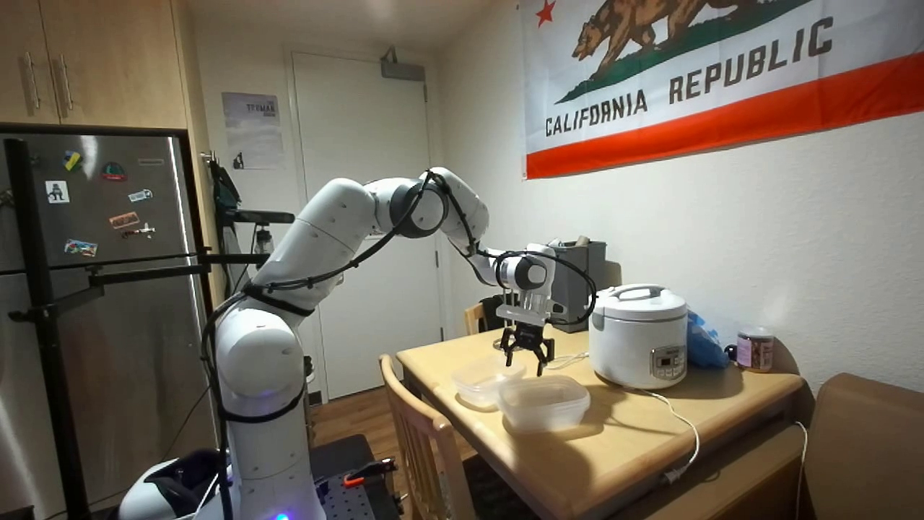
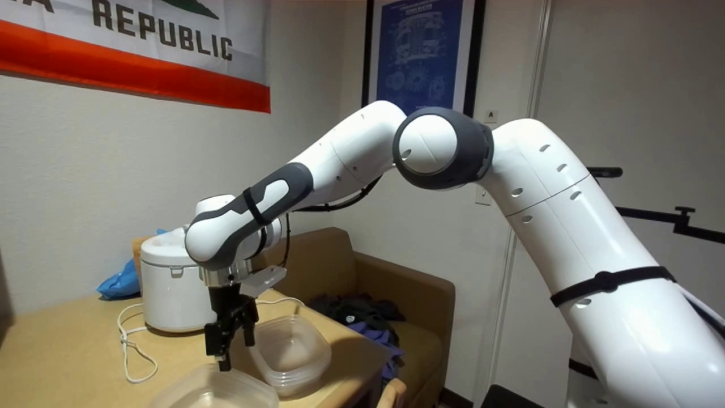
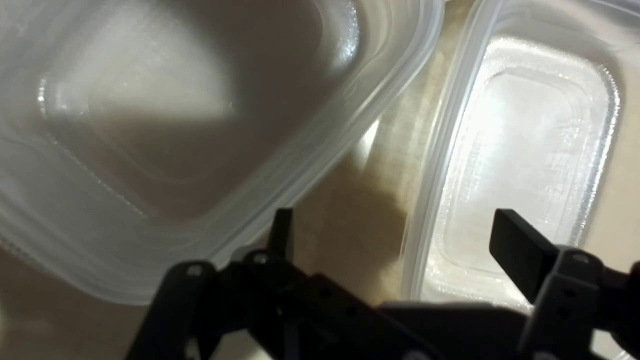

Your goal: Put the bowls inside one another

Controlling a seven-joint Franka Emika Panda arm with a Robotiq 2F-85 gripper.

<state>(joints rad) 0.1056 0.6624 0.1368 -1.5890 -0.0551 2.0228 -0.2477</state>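
Two pale semi-clear bowls stand side by side on the table. The larger-looking bowl [image 1: 545, 415] is nearer the sofa; it also shows in an exterior view [image 2: 294, 374] and at left in the wrist view [image 3: 165, 135]. The smaller-looking bowl [image 1: 476, 390] is beside it, partly cut off in an exterior view [image 2: 215, 394], and at right in the wrist view [image 3: 525, 155]. Both look empty. My gripper [image 1: 525, 361] is open, with nothing between its fingers [image 3: 394, 220]. It is above the bowls, one finger over the smaller bowl, the other near the larger bowl's rim.
A tall white rice cooker [image 1: 635, 347] stands close to the bowls on the wooden table [image 1: 621, 462], with a white cord [image 1: 682, 419]. A grey bin [image 1: 585, 282], a blue bag [image 1: 704, 343] and a jar [image 1: 755, 350] are near the wall. A wooden chair [image 1: 415, 419] stands at the table edge.
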